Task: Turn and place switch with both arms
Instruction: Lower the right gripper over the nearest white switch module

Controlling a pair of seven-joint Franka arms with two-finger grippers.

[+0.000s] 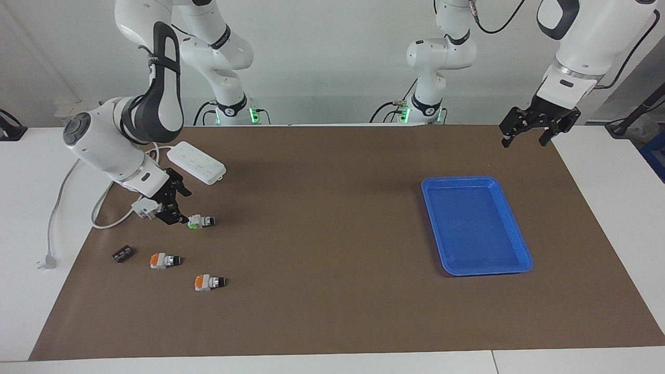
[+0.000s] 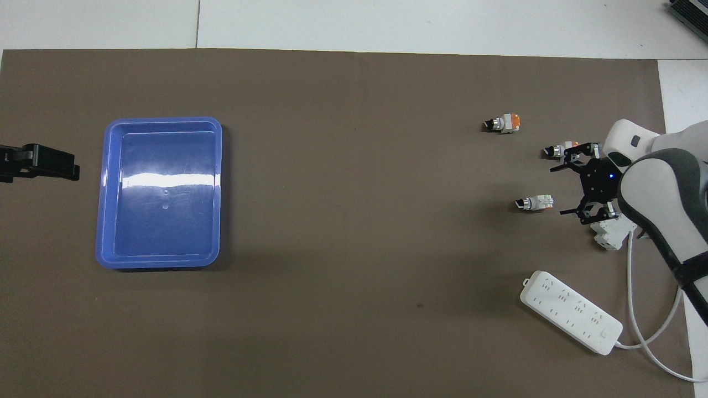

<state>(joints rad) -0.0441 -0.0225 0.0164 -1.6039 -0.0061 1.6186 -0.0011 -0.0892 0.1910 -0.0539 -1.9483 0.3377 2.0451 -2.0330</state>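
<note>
Green-based switch [image 1: 200,222]: lying on its side on the brown mat [image 1: 332,234], toward the right arm's end, knob pointing toward the blue tray [image 1: 524,244]. Right gripper [image 1: 176,206]: hanging low just beside its green end, fingers spread, gripping nothing. Left gripper [image 1: 524,136]: waiting over the mat's corner near the tray, fingers apart. Risk: fingers are crowding the white block with red parts [image 1: 146,208]; a skewed closing could be nudging it or flicking the switch away.

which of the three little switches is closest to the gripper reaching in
The green-based switch. The right gripper is low right beside its base, jaws open. Both orange-based switches lie farther from the robots, away from the gripper.
</note>
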